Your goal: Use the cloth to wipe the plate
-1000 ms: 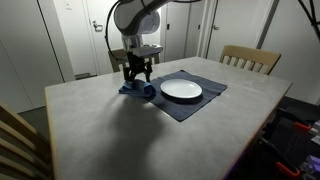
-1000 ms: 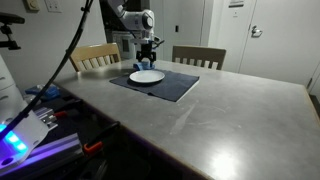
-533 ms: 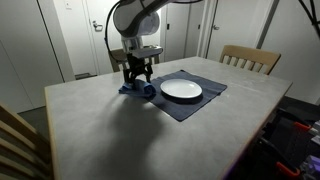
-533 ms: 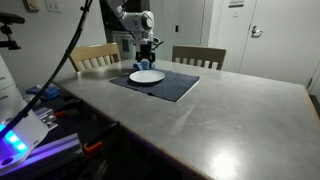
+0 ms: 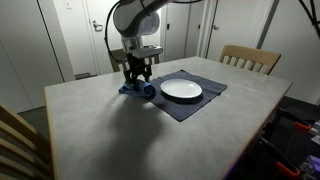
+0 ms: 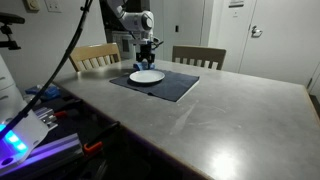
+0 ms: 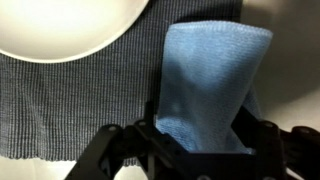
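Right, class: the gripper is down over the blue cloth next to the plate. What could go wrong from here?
1. The gripper straddles only one end of the blue cloth. A shallow pinch may catch just a fold, and the cloth could slip out when lifted.
2. The cloth lies at the edge of the dark placemat. Fingers closing low might snag the mat too and drag the white plate that rests on it.

Desk (image 5: 110, 135) bare on near side of plate (image 5: 181, 90): free passage. Just beside plate, cloth (image 5: 146, 92) with tool (image 5: 137, 82) straddling it blocks that side. Chair (image 5: 250, 58) behind plate, well apart.
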Tool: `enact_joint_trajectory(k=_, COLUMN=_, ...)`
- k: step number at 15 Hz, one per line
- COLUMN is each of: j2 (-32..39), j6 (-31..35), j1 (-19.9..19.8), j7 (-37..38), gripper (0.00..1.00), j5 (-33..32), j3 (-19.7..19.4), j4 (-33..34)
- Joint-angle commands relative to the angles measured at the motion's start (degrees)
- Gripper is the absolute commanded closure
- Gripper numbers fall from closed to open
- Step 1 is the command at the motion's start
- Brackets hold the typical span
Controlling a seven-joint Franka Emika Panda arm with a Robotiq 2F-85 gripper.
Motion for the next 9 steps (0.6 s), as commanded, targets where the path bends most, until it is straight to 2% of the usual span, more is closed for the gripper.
enact_joint_trajectory(k=1, j2=-0.4, j6=-0.1, j1=0.1, j7=0.2, gripper=0.51, j5=-0.1, j3=-0.1, j4=-0.5)
enact_joint_trajectory(k=7, j2=-0.7, j6=-0.2, j1=0.3, j7=0.4, gripper=0.93, j5=-0.2, j3=-0.1, j4=-0.5)
enact_joint_trajectory(k=9, j2=-1.0, j6=0.0, j1=0.5, j7=0.5, gripper=1.00, j5=-0.3, j3=-0.2, j4=-0.9)
